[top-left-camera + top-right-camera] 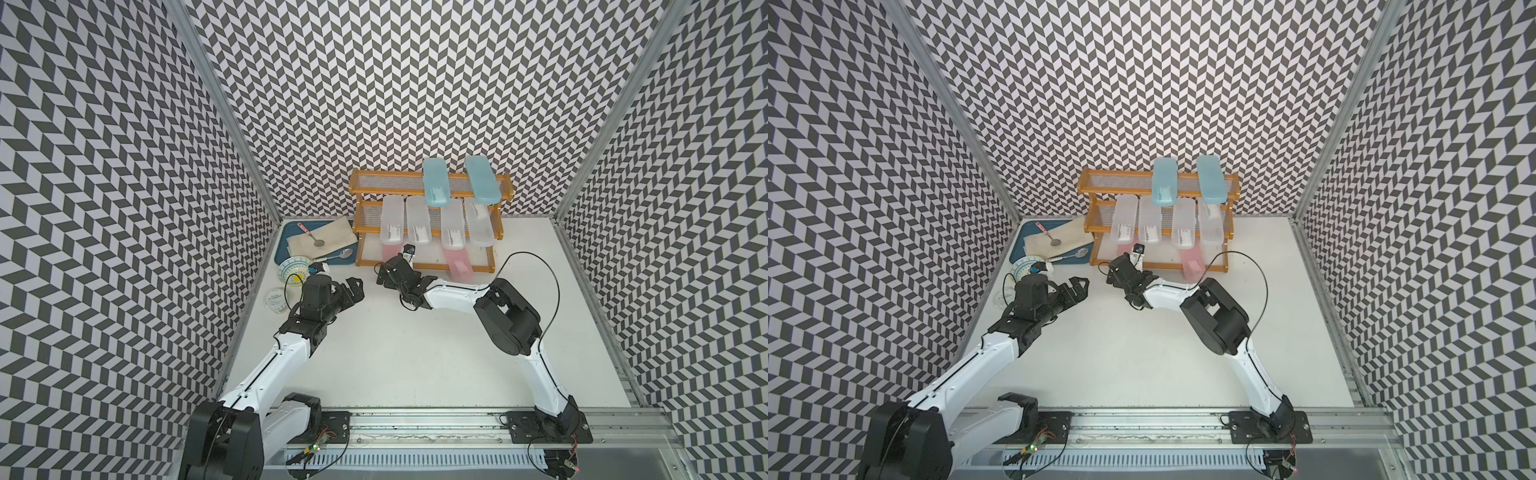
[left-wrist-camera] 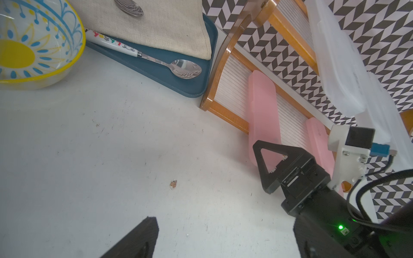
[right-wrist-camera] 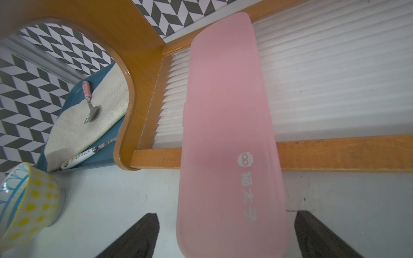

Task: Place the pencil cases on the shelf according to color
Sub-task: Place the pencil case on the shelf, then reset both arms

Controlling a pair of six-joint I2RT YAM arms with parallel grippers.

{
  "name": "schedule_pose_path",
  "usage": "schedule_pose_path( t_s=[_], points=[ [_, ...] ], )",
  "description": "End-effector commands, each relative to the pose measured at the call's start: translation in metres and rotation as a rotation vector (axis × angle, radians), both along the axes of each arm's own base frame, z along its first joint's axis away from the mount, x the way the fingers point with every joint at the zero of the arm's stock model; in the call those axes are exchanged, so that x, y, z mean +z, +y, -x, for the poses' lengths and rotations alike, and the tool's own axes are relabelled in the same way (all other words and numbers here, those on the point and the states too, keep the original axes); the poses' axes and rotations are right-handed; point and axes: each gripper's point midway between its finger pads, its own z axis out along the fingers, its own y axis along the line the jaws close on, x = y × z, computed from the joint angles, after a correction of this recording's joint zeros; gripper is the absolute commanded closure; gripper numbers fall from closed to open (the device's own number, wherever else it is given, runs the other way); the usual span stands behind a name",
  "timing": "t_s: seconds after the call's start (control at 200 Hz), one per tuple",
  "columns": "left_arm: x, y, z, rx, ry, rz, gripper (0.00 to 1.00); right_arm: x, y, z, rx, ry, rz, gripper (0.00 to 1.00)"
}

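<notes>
The right gripper (image 3: 225, 214) is spread wide, its fingers (image 3: 143, 236) clear of both edges of a pink case (image 3: 223, 111). The case lies on the bottom tier of the shelf (image 3: 335, 152), its near end overhanging the front rail. Placing looks done. Next, back straight away from the shelf without nudging the case. The left gripper (image 1: 353, 291), before the shelf's left end, is spread and empty.

There are eight pencil cases (image 1: 419, 220) in all: two light blue cases (image 1: 436, 180), four frosted white cases (image 1: 392, 220) and two pink cases (image 1: 457, 262). There is one shelf (image 1: 374, 193), and it has three tiers. I count also one dark blue tray (image 1: 286, 244), one cloth (image 1: 332, 232), two spoons (image 1: 340, 254), one bowl (image 1: 293, 270) and one small glass cup (image 1: 276, 300).
</notes>
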Motion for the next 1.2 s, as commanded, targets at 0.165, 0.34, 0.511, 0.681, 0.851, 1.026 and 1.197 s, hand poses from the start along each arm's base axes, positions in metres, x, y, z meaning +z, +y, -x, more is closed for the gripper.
schedule_pose_path(
  t_s=[0.165, 0.34, 0.511, 0.681, 0.851, 1.026, 1.197],
  points=[
    [0.029, 0.003, 0.006, 0.012, -0.069, 0.012, 0.00, 0.052, -0.009, 0.042, 0.055, -0.029, -0.176, 0.00],
    [0.055, 0.006, 0.004, 0.054, -0.160, -0.051, 0.00, 0.078, -0.039, 0.075, 0.043, -0.095, -0.139, 0.01],
    [0.076, 0.015, -0.005, 0.081, -0.281, -0.174, 0.00, 0.100, -0.093, 0.099, 0.004, -0.190, -0.051, 0.00],
    [0.083, 0.009, -0.015, 0.048, -0.423, -0.220, 0.00, 0.131, -0.177, 0.114, -0.151, -0.357, 0.128, 0.00],
    [0.081, 0.021, -0.028, 0.103, -0.495, -0.332, 0.00, 0.147, -0.241, 0.106, -0.227, -0.388, 0.226, 0.00],
    [0.078, 0.045, -0.047, 0.190, -0.474, -0.505, 0.00, 0.165, -0.297, 0.097, -0.351, -0.490, 0.401, 0.00],
    [0.066, 0.075, -0.058, 0.255, -0.446, -0.555, 0.00, 0.154, -0.364, 0.089, -0.493, -0.497, 0.476, 0.00]
  ],
)
